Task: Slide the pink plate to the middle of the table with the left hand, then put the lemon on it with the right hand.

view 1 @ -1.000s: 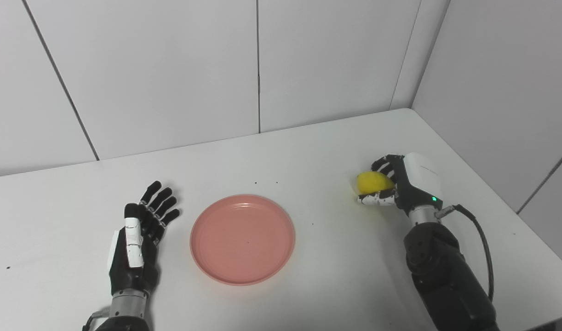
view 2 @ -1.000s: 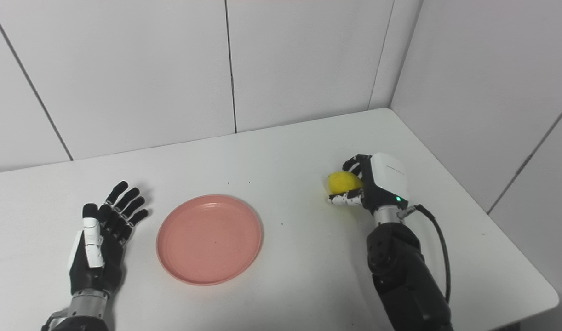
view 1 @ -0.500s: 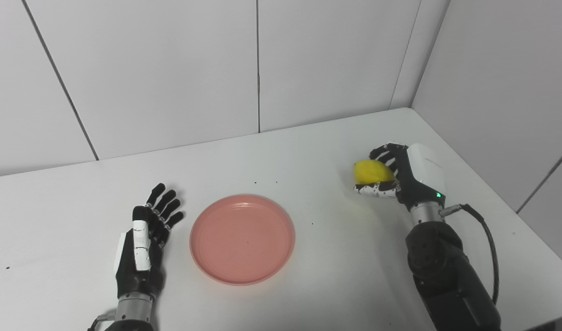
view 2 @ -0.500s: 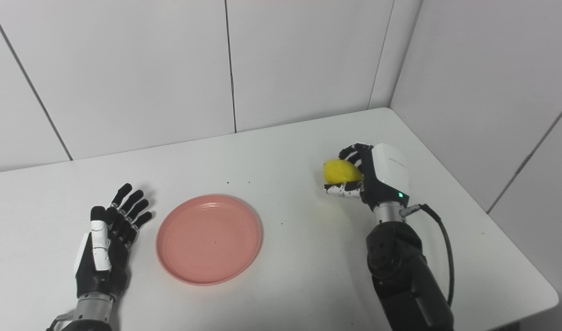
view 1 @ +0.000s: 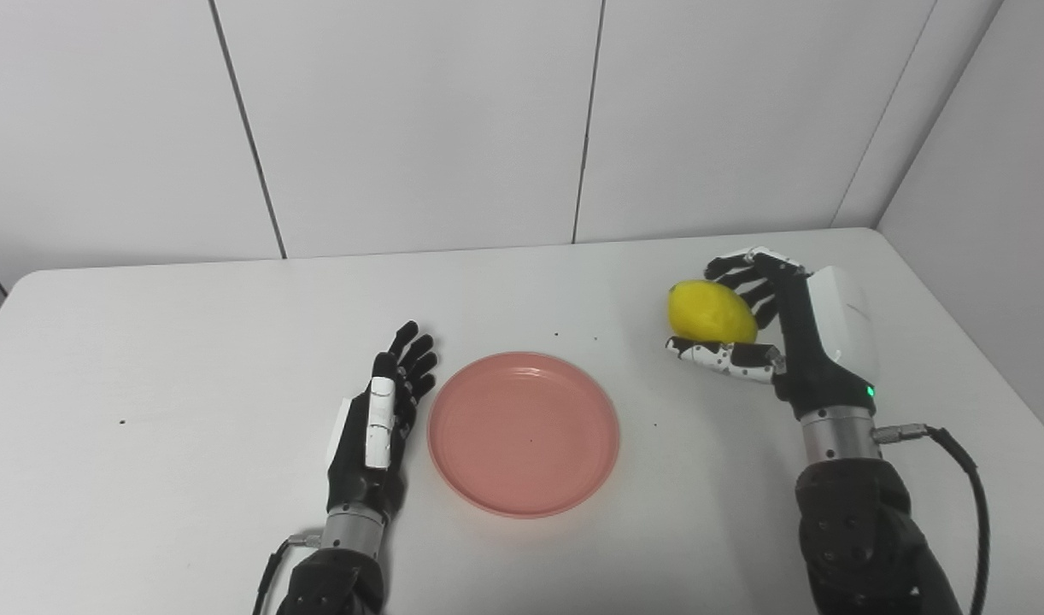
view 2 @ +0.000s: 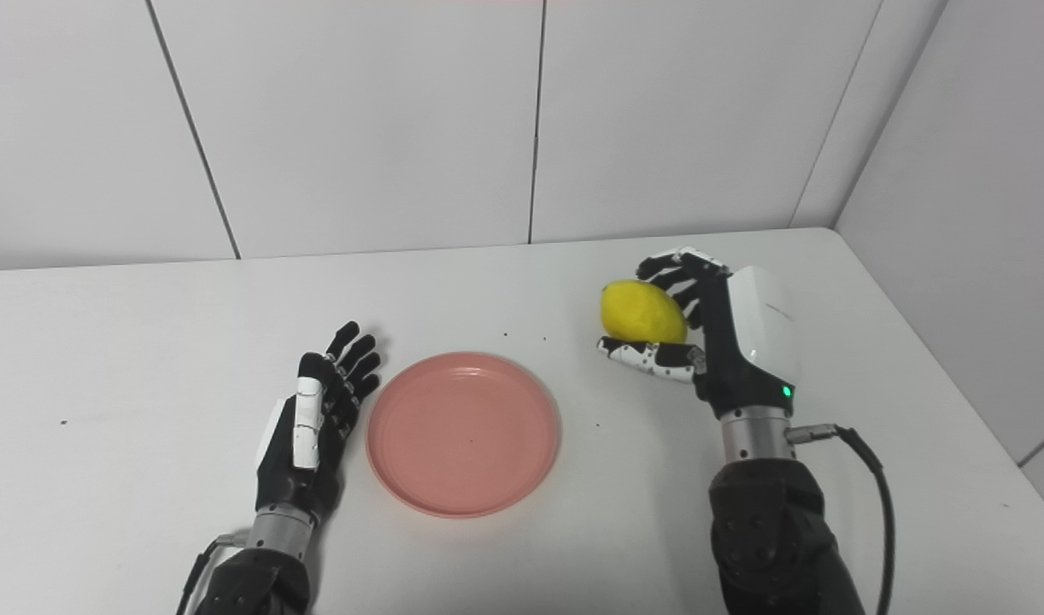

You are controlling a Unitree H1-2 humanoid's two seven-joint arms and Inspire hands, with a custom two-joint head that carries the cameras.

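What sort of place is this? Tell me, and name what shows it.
Probably a robot test or lab cell, not a home kitchen: a bare white table boxed in by plain white wall panels, holding only a pink plate, with a lemon in the right robot hand.

We record the plate (view 1: 523, 431) as a uniform salmon pink, with no pattern beyond faint concentric rings in the same tone. The lemon (view 1: 712, 311) is a plain bright yellow. The left hand (view 1: 374, 434) is black with a white strip along its thumb and a white edge on its back. The right hand (view 2: 727, 337) is black with a white back shell carrying a small green light; its thumb is white, speckled with black spots. Its fingers (view 1: 748, 272) are black. Both wrists are silver metal, and the forearms black. The counter (view 1: 146, 359) is white with a few dark specks. The wall panels (view 2: 360, 120) are off-white with dark seams.
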